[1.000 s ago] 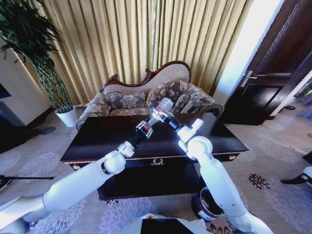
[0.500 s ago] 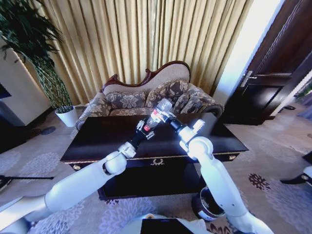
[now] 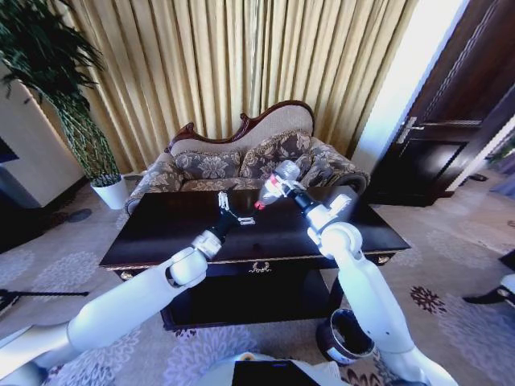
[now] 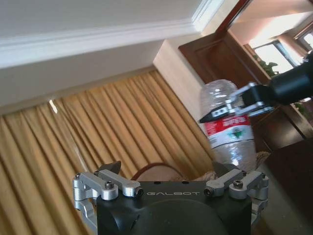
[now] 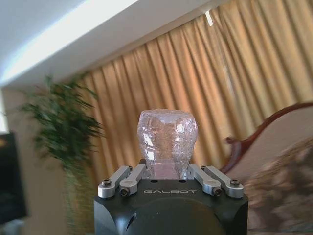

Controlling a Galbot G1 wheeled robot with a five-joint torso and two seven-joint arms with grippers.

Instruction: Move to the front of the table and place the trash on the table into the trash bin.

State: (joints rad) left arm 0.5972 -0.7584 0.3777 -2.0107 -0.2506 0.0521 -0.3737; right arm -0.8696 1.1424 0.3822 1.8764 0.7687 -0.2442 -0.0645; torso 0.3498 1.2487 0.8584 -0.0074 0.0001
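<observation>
right gripper (image 3: 276, 190) fingers clamp bottle (image 3: 278, 182) above table (image 3: 153, 237) | left gripper (image 3: 224, 203) fingers spread, empty | sofa (image 3: 201, 165) behind

Likely a formal living room: carved floral sofa (image 3: 241, 161), gold curtains (image 3: 241, 64), patterned carpet (image 3: 56, 273), potted plant (image 3: 72, 112).

Clear plastic bottle (image 3: 277, 183) with red label, tilted, held above the dark glossy table (image 3: 161, 233); round brown trash bin (image 3: 348, 336) on the floor beside it.

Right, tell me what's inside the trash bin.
The trash bin stands on the carpet by the table's right front corner. Its visible interior looks dark and empty, but the right arm covers part of it. The bottle sits in the right gripper.
</observation>
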